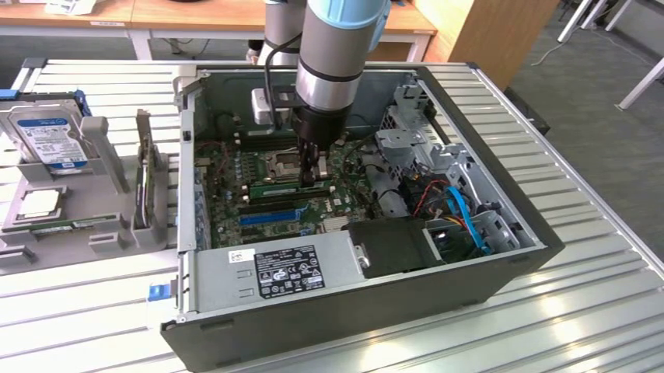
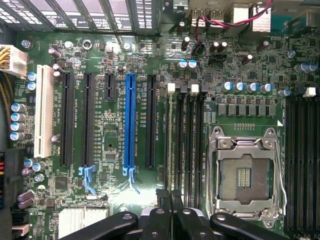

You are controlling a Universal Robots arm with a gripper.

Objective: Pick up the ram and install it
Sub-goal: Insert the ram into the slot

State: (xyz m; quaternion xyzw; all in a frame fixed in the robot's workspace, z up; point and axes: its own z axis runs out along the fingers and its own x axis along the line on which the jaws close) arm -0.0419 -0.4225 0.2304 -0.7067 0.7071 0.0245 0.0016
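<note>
Open desktop computer case [image 1: 311, 342] lying on its side on a slatted metal surface [image 1: 581, 311], seen from above in the exterior view. Grey and light-blue robot arm [image 1: 332, 54] reaching straight down from the top centre of the frame into the case. Gripper [image 1: 314, 180] at the middle of the green motherboard [image 1: 233, 194], closed on the ram [image 1: 275, 189], dark fingers pinching one end of the stick. Ram standing on its long edge, lined up along a memory slot just below the square metal processor socket [image 1: 280, 162] in the frame, stretching from the gripper toward the exterior view's left; impossible to tell whether pressed fully into the slot. Silver power supply [image 1: 280, 268] with a black label along the lower edge of the case, blue cables [image 1: 464, 221] at lower right. Outside the case, on the exterior view's left, a grey holder [image 1: 62, 225] carrying a hard drive [image 1: 47, 140], a small square chip [image 1: 40, 203] and a dark expansion card [image 1: 145, 183] standing upright. Wooden desks [image 1: 207, 15] across the top. In the wrist view, looking straight down on the board: gripper [image 2: 170, 197] pinched narrow around the ram [image 2: 170, 145], seen edge-on as a thin line along one of several parallel black slots, between the open processor socket [image 2: 245, 175] and a blue slot [image 2: 131, 120], with a white slot [image 2: 44, 115] farther off.
</note>
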